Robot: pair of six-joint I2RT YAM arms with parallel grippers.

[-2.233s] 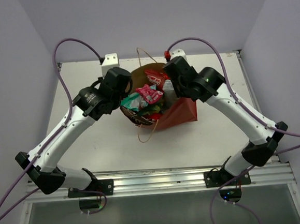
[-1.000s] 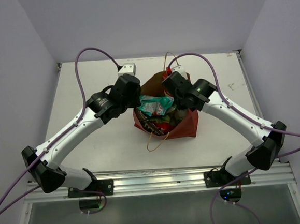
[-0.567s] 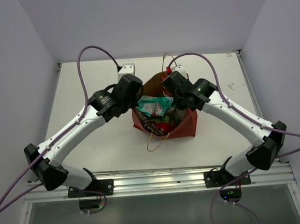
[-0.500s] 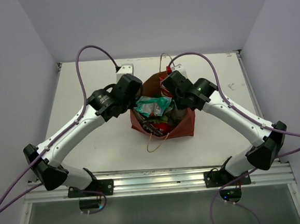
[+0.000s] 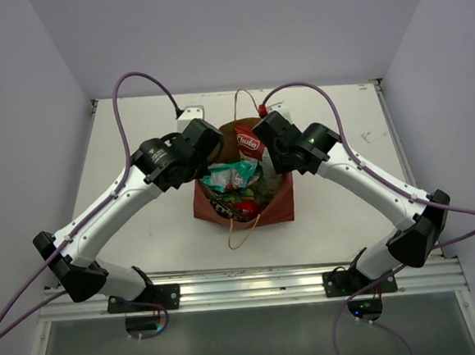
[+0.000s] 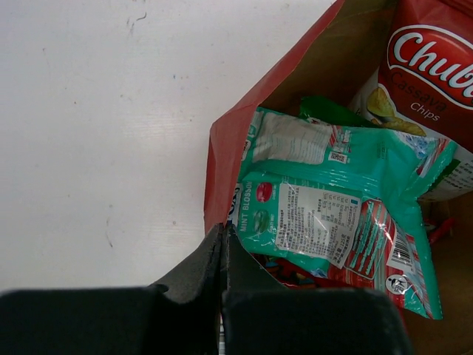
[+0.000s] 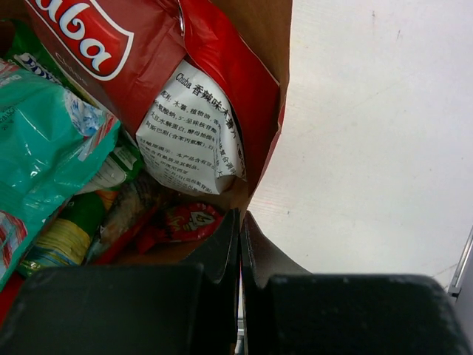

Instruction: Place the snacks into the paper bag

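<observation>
The reddish-brown paper bag (image 5: pixel 273 206) stands open mid-table with snacks inside. My left gripper (image 5: pixel 206 162) is shut on the bag's left rim (image 6: pixel 222 140). My right gripper (image 5: pixel 275 154) is shut on the bag's right rim (image 7: pixel 275 111). Inside lie a teal packet (image 6: pixel 332 200), the red-logo chip bag (image 6: pixel 429 59), a red candy packet (image 7: pixel 181 222) and a green packet (image 7: pixel 70 229). The teal packet (image 5: pixel 231 176) and chip bag (image 5: pixel 250 146) also show in the top view. A tan cord handle (image 5: pixel 240 233) hangs at the bag's front, another (image 5: pixel 240 103) rises behind.
White table (image 5: pixel 143 226) with raised side walls. A white mount block (image 5: pixel 190 113) sits behind the left arm. Purple cables loop over both arms. A metal rail (image 5: pixel 246 285) runs along the near edge.
Both grippers, holding the bag's rims, have shifted the bag a little left and toward the front. The chip bag's red logo now shows at the back of the opening.
</observation>
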